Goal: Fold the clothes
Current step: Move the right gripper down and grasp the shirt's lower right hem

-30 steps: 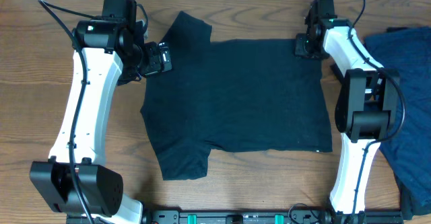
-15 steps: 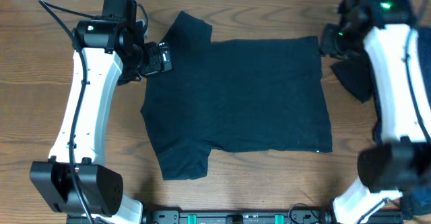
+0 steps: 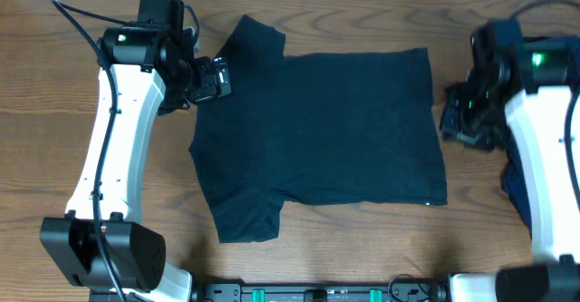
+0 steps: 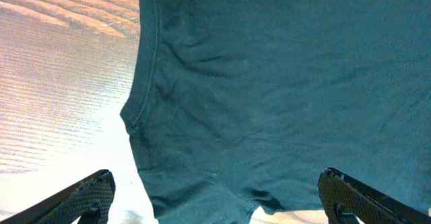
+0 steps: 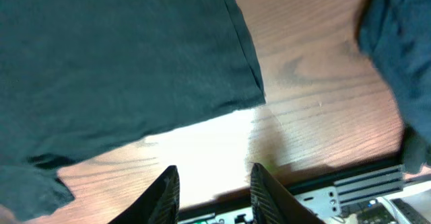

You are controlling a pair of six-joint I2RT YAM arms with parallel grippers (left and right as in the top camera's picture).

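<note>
A very dark T-shirt (image 3: 317, 130) lies spread flat on the wooden table, with its sleeves to the left. My left gripper (image 3: 213, 78) is wide open over the shirt's upper left edge. In the left wrist view its fingers (image 4: 215, 183) straddle one of the shirt's sleeves and hold nothing. My right gripper (image 3: 462, 121) is blurred and hangs just off the shirt's right edge. In the right wrist view its fingers (image 5: 214, 170) are apart and empty over bare table, with the shirt's corner (image 5: 121, 56) beyond them.
A pile of navy-blue clothes (image 3: 555, 53) lies at the table's right edge, partly hidden by my right arm; it also shows in the right wrist view (image 5: 397, 35). The arms' black base rail (image 3: 317, 293) runs along the front edge.
My right arm has swung away from the shirt's upper right corner, out to the right and toward the front. The left arm and the shirt have not moved.
</note>
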